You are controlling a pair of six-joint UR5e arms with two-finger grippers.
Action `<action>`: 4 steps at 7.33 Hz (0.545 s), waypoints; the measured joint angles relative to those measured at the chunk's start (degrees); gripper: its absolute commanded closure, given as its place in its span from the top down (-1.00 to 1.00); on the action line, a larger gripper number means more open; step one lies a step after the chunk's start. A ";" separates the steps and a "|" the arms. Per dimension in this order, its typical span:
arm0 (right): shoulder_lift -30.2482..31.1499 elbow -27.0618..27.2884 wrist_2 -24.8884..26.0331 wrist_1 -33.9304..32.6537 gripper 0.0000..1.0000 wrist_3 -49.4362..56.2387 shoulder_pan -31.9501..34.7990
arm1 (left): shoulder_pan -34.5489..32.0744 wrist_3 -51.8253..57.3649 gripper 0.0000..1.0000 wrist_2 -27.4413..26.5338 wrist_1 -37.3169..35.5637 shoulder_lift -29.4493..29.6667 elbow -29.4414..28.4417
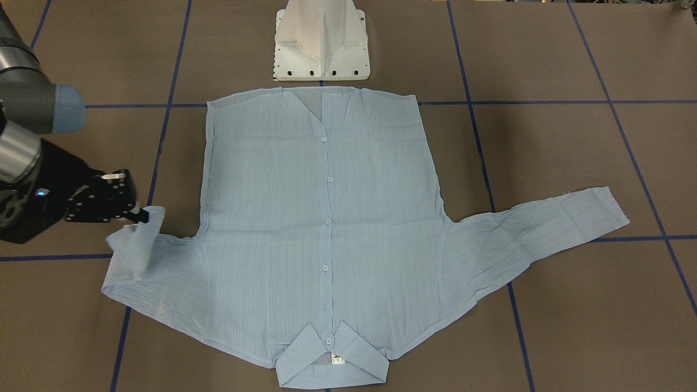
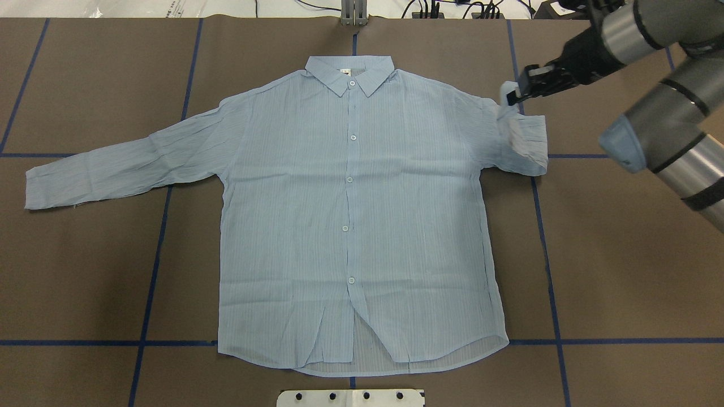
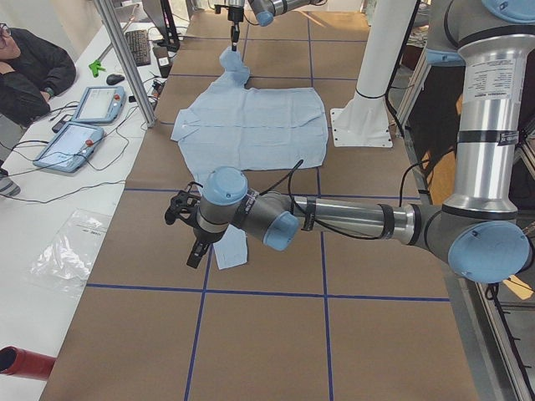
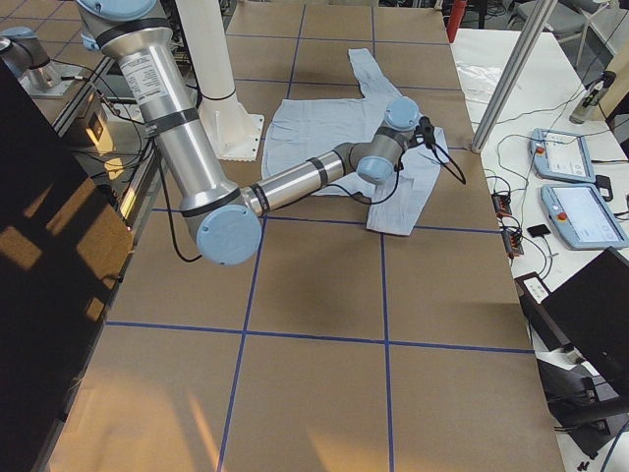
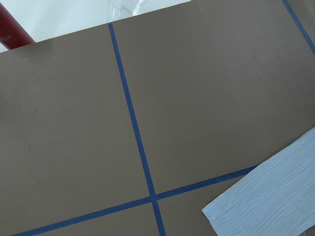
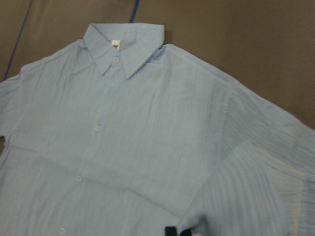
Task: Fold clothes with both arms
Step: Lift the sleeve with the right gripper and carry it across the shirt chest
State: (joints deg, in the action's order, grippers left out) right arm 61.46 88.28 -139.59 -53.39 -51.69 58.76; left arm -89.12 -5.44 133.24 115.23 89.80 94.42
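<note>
The light blue striped shirt [image 2: 350, 198] lies flat on the brown table, buttons up, collar on the far side from the robot base. It also shows in the front view [image 1: 326, 218]. My right gripper [image 2: 510, 96] is shut on the cuff of the sleeve [image 2: 523, 138] on its side. It holds the cuff raised and doubled back toward the shoulder [image 1: 136, 245]. The other sleeve [image 2: 113, 164] lies stretched out flat. My left gripper [image 3: 188, 242] shows only in the exterior left view, beside that sleeve's cuff [image 5: 275, 196]. It is open.
The white pedestal base [image 1: 321, 43] stands at the shirt's hem. Blue tape lines [image 2: 546, 254] grid the table. An operator [image 3: 25, 75] and two pendants [image 3: 75, 125] are at a side bench. A red object [image 5: 12, 34] lies past the table's end.
</note>
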 measured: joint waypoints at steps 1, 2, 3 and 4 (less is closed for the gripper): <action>-6.41 -2.84 4.84 -0.84 -1.00 -3.66 -4.57 | 0.00 -0.01 1.00 -0.02 -0.02 -0.06 -0.08; -12.64 -6.67 10.77 -2.20 -1.00 -5.69 -9.02 | -0.02 0.01 1.00 -0.04 -0.04 -0.28 -0.15; -18.19 -11.13 14.93 -3.21 -1.00 -6.51 -12.24 | -0.05 0.05 1.00 -0.02 -0.02 -0.62 -0.20; -22.87 -15.65 17.73 -3.65 -1.00 -6.84 -14.59 | -0.08 0.07 1.00 -0.01 0.01 -1.05 -0.21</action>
State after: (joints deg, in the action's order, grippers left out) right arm 38.59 72.63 -121.85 -57.04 -58.54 44.17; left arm -89.20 -5.37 133.23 115.23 88.76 94.21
